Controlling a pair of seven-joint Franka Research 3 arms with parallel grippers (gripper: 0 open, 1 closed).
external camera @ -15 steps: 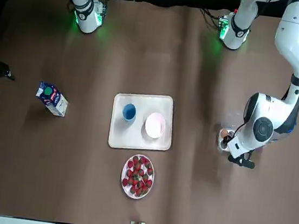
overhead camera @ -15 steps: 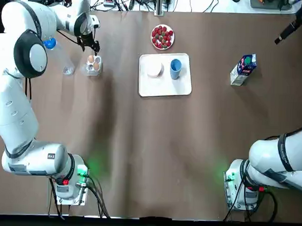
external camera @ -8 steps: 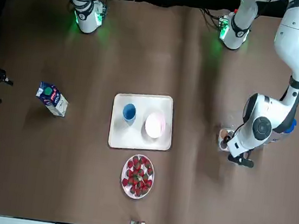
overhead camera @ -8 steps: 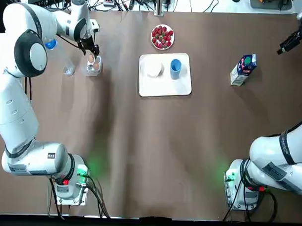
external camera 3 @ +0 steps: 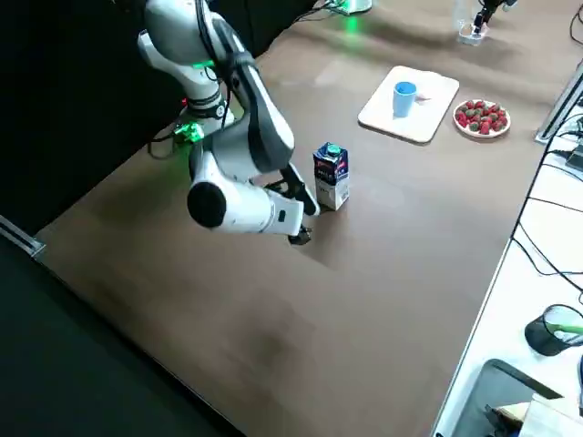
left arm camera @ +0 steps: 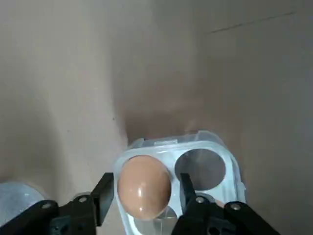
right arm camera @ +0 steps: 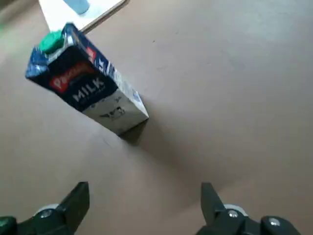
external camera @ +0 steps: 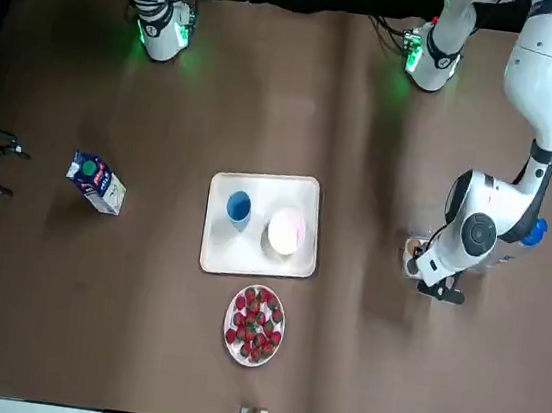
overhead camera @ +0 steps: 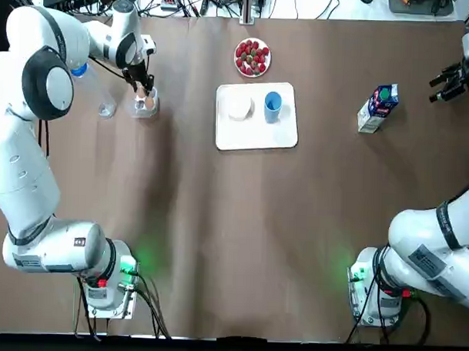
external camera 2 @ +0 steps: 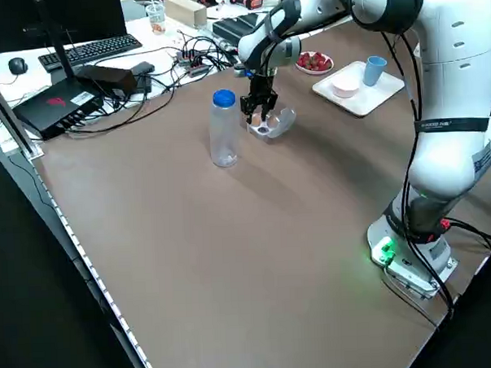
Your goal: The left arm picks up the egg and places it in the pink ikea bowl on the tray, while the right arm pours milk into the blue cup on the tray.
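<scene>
Left end effector (left arm camera: 146, 179): spread, fingers flanking the egg (left arm camera: 144, 188) in its clear holder (left arm camera: 211, 148), well left of the tray (overhead camera: 286, 136).
Right end effector (right arm camera: 144, 196): spread wide, empty, short of the milk carton (right arm camera: 88, 93).
Progress: egg not yet lifted, milk unpoured; pink bowl (overhead camera: 239, 106) and blue cup (overhead camera: 272, 104) waiting.
Egg: brown, glossy, whole.
</scene>
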